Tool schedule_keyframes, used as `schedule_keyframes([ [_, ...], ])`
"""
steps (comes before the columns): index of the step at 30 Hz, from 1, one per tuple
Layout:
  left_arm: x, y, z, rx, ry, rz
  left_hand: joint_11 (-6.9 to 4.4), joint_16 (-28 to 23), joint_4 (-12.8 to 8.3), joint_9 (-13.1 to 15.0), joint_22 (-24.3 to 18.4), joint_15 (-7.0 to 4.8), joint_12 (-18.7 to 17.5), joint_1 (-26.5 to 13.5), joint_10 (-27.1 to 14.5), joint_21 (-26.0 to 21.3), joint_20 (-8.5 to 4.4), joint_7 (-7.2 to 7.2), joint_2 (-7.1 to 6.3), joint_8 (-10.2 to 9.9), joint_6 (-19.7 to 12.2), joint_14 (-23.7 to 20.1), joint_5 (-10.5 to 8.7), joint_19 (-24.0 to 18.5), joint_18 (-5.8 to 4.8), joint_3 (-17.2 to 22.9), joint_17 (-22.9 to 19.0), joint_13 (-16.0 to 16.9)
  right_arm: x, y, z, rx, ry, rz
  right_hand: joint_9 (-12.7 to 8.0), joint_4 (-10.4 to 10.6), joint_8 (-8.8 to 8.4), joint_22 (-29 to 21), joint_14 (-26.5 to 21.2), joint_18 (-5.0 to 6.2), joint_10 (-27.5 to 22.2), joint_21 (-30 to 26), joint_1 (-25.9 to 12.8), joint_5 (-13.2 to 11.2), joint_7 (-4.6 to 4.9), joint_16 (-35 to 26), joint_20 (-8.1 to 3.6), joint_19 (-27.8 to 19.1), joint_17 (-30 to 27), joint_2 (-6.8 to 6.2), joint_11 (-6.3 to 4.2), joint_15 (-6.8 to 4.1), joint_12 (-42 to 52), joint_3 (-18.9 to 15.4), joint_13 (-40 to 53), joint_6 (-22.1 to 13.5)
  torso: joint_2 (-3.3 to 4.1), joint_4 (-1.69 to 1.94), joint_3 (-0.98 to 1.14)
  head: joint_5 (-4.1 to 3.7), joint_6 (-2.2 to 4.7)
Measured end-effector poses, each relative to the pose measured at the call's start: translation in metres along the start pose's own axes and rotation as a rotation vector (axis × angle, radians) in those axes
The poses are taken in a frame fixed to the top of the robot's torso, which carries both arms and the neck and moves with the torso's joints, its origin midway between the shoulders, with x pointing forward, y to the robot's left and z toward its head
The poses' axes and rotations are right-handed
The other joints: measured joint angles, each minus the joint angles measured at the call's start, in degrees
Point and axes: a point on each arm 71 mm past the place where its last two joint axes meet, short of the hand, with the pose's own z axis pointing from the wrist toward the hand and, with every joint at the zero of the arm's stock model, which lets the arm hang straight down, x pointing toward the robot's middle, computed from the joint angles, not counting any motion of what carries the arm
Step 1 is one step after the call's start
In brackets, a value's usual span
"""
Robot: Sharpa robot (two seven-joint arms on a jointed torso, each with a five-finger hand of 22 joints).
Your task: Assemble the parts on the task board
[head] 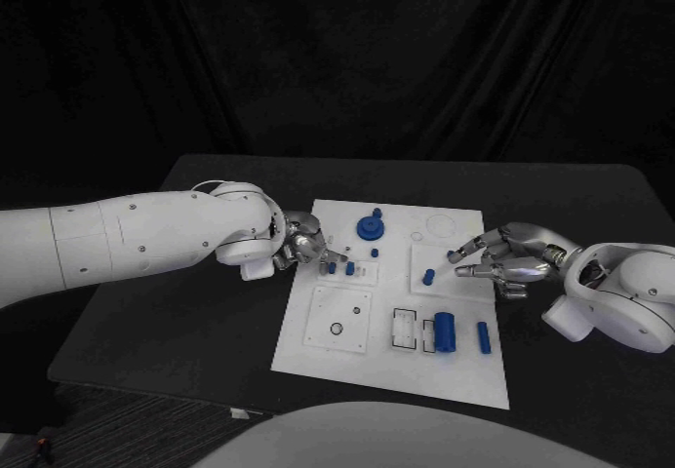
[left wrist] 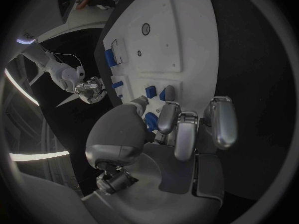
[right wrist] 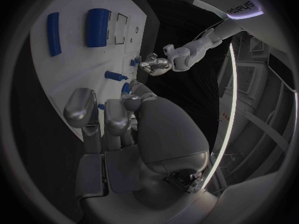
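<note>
Head view, task board (head: 464, 375): white plate lying flat mid-table on the black table (head: 155, 322), between the two hands.
Head view, left hand (head: 302, 246): over the board's left edge, fingers curled down near a small blue peg (head: 347, 267); grasp impossible to tell from here.
Head view, right hand (head: 503, 258): at the board's right edge, fingers reaching inward toward a small blue pin (head: 427, 278); contact unclear.
Head view, other parts: blue knob (head: 370, 227) standing near the board's far edge; blue cylinder (head: 445, 331) lying near the front edge; slim blue bar (head: 484, 336) just beside it, nearer the right edge.
Left wrist view, left hand (left wrist: 177, 129): fingers bent over the board, fingertips (left wrist: 167, 95) just beside two small blue parts (left wrist: 151, 91); whether anything is pinched cannot be told.
Left wrist view, right hand (left wrist: 91, 89): seen beyond the board's far side.
Right wrist view, right hand (right wrist: 115, 117): fingers curled close together above the board, a blue pin beside the tips; holding or merely touching, cannot tell.
Right wrist view, parts: blue cylinder (right wrist: 98, 27) and blue bar (right wrist: 54, 33) lying side by side, apart from the hand.
</note>
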Motion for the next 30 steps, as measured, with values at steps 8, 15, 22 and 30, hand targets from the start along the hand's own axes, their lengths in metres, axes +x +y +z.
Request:
schedule_keyframes([
  [8,-0.004,0.005,-0.003,0.024,-0.039,-0.022,-0.12,0.84,0.67,4.60,0.00,0.00,2.23,-8.46,2.10,1.18,-0.44,-0.70,2.04,4.06,-1.54,0.00,0.77,1.16,0.01,-9.82,0.00,0.00,-0.001,-0.001,-0.001,0.002,-0.005,0.001,0.00,0.00,0.00,0.00,0.00,0.00,-0.21,0.00,0.00,0.00,0.00,0.00,0.00,0.00,-0.07,0.00,0.21,0.00,0.00,0.00,-0.05,0.00,0.00,0.01,0.02,-0.04,0.00],
  [15,-0.013,0.007,-0.008,0.091,-0.128,-0.060,-0.72,1.34,0.57,7.76,0.00,-0.54,4.86,-8.41,4.52,2.91,-1.02,-0.93,3.10,6.81,-1.31,0.10,-0.64,2.31,-0.01,-14.52,0.00,0.00,-0.003,-0.002,-0.002,-0.001,-0.012,0.003,-0.07,0.00,0.23,-0.01,0.00,0.00,-0.21,0.00,0.00,0.24,0.00,0.00,0.00,0.00,-0.06,0.00,0.21,0.00,0.00,0.00,-0.05,0.00,0.04,0.03,-0.02,-0.18,0.00],
  [22,-0.027,0.002,-0.016,0.185,-0.238,-0.082,-1.25,1.34,0.52,10.52,0.00,-0.97,5.49,-3.55,5.14,3.81,-1.23,-1.53,3.96,8.80,-1.33,0.13,0.83,2.90,-0.01,-16.57,0.00,0.00,-0.004,-0.002,-0.005,-0.013,-0.028,0.005,-0.13,0.16,0.23,-0.01,0.00,-0.01,-0.21,0.00,0.00,0.23,0.21,0.00,0.00,0.00,0.33,0.00,0.21,0.00,0.01,-0.16,-0.04,0.21,0.11,0.03,-0.07,-0.19,0.00],
  [30,-0.047,-0.014,-0.020,0.398,-0.370,-0.044,2.62,-11.34,-5.38,6.70,0.01,2.54,-20.23,22.34,-27.12,-14.96,0.45,1.57,5.24,1.94,-9.12,-12.26,10.75,-13.74,2.89,-10.18,-0.60,-10.95,-0.007,0.000,-0.009,-0.042,-0.055,0.007,-0.44,0.79,0.73,-0.01,0.00,0.05,0.01,0.32,0.00,0.37,0.00,-0.25,0.00,0.00,-0.35,0.00,0.43,0.00,-0.29,-0.16,-0.70,0.83,0.14,0.04,-0.08,-0.35,0.00],
])
